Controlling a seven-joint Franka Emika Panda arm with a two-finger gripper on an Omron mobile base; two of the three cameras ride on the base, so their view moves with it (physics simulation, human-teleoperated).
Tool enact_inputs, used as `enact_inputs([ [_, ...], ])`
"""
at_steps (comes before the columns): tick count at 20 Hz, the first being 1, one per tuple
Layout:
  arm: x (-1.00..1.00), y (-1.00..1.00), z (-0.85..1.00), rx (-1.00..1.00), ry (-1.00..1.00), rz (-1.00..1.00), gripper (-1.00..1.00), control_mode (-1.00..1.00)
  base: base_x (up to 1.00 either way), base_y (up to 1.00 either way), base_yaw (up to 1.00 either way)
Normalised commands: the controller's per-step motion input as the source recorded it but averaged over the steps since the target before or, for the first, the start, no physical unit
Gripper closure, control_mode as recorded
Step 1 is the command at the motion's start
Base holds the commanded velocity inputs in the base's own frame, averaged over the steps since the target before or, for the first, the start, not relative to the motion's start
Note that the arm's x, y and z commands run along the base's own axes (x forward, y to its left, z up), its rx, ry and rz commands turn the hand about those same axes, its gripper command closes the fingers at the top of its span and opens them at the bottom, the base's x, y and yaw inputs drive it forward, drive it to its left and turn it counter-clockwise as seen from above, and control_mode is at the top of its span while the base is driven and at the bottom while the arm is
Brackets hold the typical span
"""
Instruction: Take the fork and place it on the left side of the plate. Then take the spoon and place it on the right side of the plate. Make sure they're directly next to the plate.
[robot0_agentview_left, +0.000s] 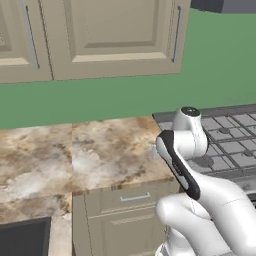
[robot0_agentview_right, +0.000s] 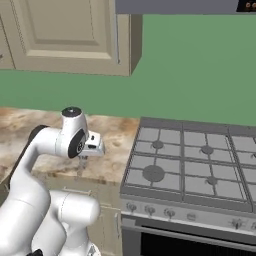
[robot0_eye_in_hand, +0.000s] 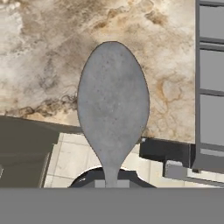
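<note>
Grey and faintly speckled, the spoon (robot0_eye_in_hand: 113, 105) sits closest to the hand camera: an oval bowl, broad at the middle, narrowing to a slim neck that runs down between the fingertips of the gripper (robot0_agentview_right: 83, 162). The jaws are pinched almost together on that neck, so the spoon is held, with its bowl pointing away from the hand. In the right base view it shows as a thin grey sliver hanging beneath the hand, above the front part of the counter.

Below the spoon lies the counter (robot0_agentview_left: 60, 155), a mottled stone top in tan, cream and rust. Its front edge crosses behind the lower half of the bowl in the hand view, with pale floor tiles (robot0_eye_in_hand: 72, 159) under it. Beige drawer fronts (robot0_agentview_left: 125, 210) with a small metal handle sit under the counter.

To the arm's right, touching the counter's end, is the stove (robot0_agentview_right: 190, 165), with grey grates over round burners and a row of knobs along its front. Behind everything runs a green wall (robot0_agentview_right: 190, 65), and beige wall cupboards (robot0_agentview_left: 100, 35) with long metal handles hang above the counter.
</note>
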Motion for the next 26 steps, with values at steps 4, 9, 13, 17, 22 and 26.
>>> enact_inputs([
  [4, 0.0, 0.0, 0.0, 0.0, 0.0, 0.0, 1.0, 1.0, -0.92, -0.13, 0.0],
  [9, 0.0, 0.0, 0.0, 0.0, 0.0, 0.0, 1.0, 1.0, -0.7, -0.1, -0.13],
  [13, 0.0, 0.0, 0.0, 0.0, 0.0, 0.0, 1.0, 1.0, -0.06, 0.0, -0.75],
  [17, 0.0, 0.0, 0.0, 0.0, 0.0, 0.0, 1.0, 1.0, 0.0, 0.0, -0.83],
  [22, 0.0, 0.0, 0.0, 0.0, 0.0, 0.0, 1.0, 1.0, 0.0, 0.0, -0.9],
  [26, 0.0, 0.0, 0.0, 0.0, 0.0, 0.0, 1.0, 1.0, 0.0, 0.0, -0.95],
])
